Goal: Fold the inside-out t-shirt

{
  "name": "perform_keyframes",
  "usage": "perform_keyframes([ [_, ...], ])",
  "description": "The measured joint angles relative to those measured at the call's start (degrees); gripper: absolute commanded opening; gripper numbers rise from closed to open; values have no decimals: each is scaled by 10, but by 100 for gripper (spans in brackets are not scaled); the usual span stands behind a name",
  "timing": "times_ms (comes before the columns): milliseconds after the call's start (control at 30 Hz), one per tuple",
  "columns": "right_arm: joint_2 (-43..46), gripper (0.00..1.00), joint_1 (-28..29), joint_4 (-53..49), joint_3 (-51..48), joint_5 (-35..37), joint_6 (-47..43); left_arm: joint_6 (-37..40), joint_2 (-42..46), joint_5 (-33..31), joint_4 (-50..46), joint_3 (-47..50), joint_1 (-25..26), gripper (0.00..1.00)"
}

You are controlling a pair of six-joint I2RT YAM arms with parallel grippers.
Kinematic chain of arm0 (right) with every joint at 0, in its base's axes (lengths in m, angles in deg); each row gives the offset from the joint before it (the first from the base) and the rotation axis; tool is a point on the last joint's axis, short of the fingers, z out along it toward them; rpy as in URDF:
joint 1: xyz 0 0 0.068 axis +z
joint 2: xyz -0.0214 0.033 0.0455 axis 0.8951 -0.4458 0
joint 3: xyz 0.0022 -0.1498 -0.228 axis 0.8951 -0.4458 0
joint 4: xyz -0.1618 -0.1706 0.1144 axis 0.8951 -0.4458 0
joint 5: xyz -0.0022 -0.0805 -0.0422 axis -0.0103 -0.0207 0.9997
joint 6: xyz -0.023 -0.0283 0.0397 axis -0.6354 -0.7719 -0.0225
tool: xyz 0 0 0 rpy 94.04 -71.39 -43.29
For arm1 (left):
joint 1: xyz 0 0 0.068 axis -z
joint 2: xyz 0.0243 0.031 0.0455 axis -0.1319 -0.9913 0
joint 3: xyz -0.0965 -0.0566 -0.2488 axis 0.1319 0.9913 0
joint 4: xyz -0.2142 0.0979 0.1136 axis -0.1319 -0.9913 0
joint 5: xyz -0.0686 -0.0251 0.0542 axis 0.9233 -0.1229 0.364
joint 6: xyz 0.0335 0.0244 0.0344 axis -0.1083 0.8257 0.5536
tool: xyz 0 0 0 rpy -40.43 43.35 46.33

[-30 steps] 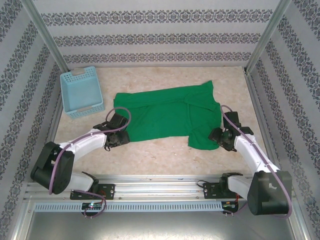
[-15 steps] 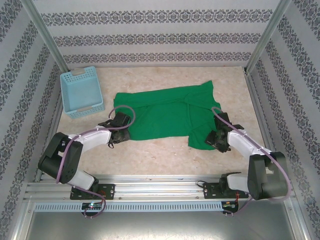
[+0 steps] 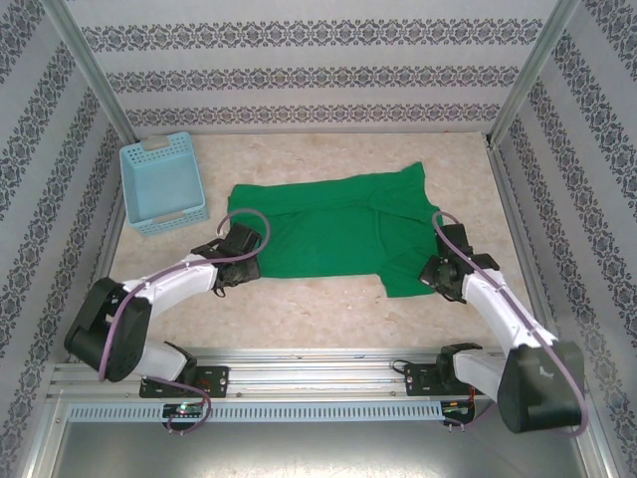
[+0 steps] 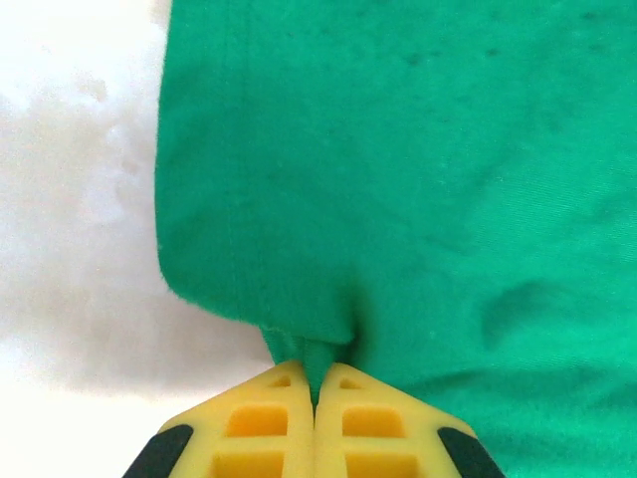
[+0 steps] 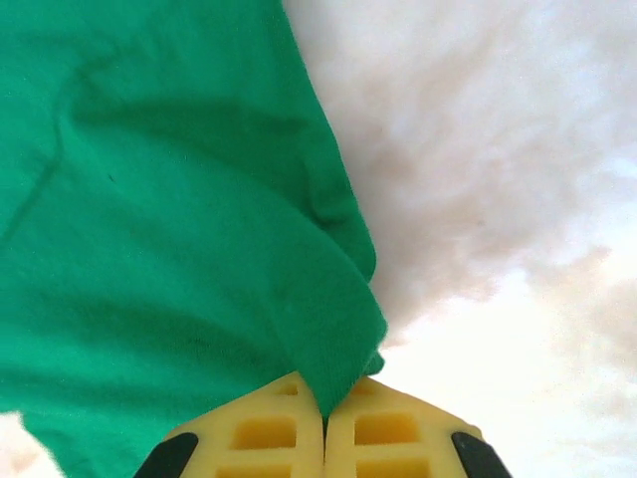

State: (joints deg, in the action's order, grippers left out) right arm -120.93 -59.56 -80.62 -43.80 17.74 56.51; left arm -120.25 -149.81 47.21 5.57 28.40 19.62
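The inside-out t-shirt (image 3: 333,231) lies spread flat mid-table (image 3: 299,309), its 8 o'clock hem corner pinched between the closed yellow fingers of the left gripper (image 4: 316,383), its 4 o'clock edge clamped likewise by the right gripper (image 5: 324,398), with a blue basket (image 3: 162,184) apart at 10 o'clock.

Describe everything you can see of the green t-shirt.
The plain bright green cloth t-shirt lies spread across the middle of the pale marbled tabletop, mostly flat, with creases and an overlapping fold toward its right end. No print shows; a stitched hem runs along its left edge. The left gripper is shut on its near left corner and the right gripper on its near right corner, each bunching the fabric slightly. It lies apart from the light blue plastic lattice basket.
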Motion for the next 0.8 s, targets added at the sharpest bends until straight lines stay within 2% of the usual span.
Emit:
perform_keyframes([
  [167,89,0,-46,-51,30,-1,-7,-19,64,-5,-46,7,36,0],
  [333,105,0,-57,-92,87,-12,-16,-38,118,-4,-89,10,57,0],
  [533,30,0,-57,-89,167,-29,-39,-30,105,-28,-120,-57,46,0],
  [800,-115,0,-57,-39,269,-28,-59,14,-31,-44,-119,-187,6,1],
])
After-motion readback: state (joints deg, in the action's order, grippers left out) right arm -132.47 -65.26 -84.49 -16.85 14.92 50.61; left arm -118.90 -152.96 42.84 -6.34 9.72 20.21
